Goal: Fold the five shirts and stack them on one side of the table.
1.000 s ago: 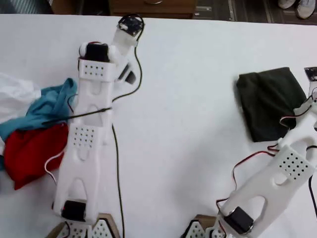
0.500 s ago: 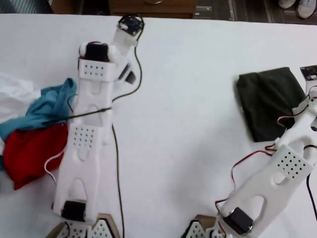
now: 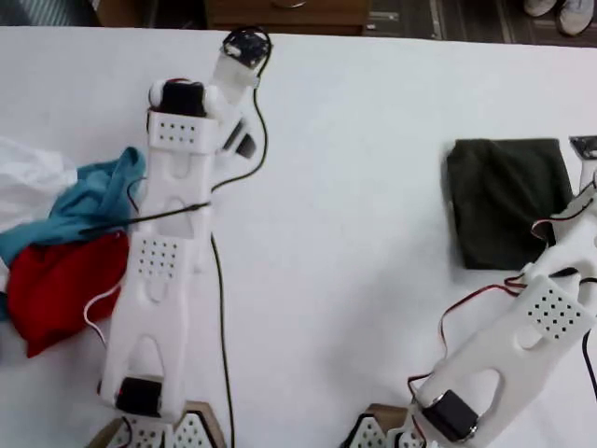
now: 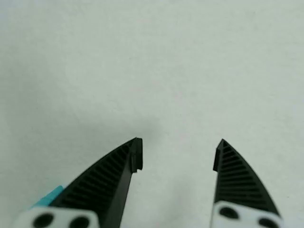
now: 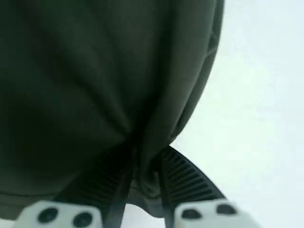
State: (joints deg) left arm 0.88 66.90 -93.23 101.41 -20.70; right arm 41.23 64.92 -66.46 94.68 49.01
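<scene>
A dark green folded fabric shirt (image 3: pixel 504 201) is seen lying flat on the white cloth-covered tabletop (image 3: pixel 354 187), toward its right side, as a roughly rectangular bundle. The right tool (image 5: pixel 142 176) is closed narrowly on an edge of this shirt: in the right wrist view a bunched ridge of the dark fabric is pinched between two black ribbed fingers (image 5: pixel 187 178). The white perforated right arm (image 3: pixel 522 336) is stretched from its base at the near edge up to the shirt's right border, with red and black wires looped beside it.

The left tool (image 4: pixel 178 154) is held wide, its black ribbed fingers (image 4: pixel 118 171) spread well apart with nothing between them, above bare white tabletop. The white left arm (image 3: pixel 168 252) is extended toward the far side of the tabletop.

At the left side three unfolded shirts are heaped together, just beside the left arm: a crumpled red fabric shirt (image 3: pixel 61 285) nearest the front, a rumpled teal fabric shirt (image 3: pixel 84 201) touching its far edge, and a loose white fabric shirt (image 3: pixel 33 177) placed behind both at the tabletop's left edge
</scene>
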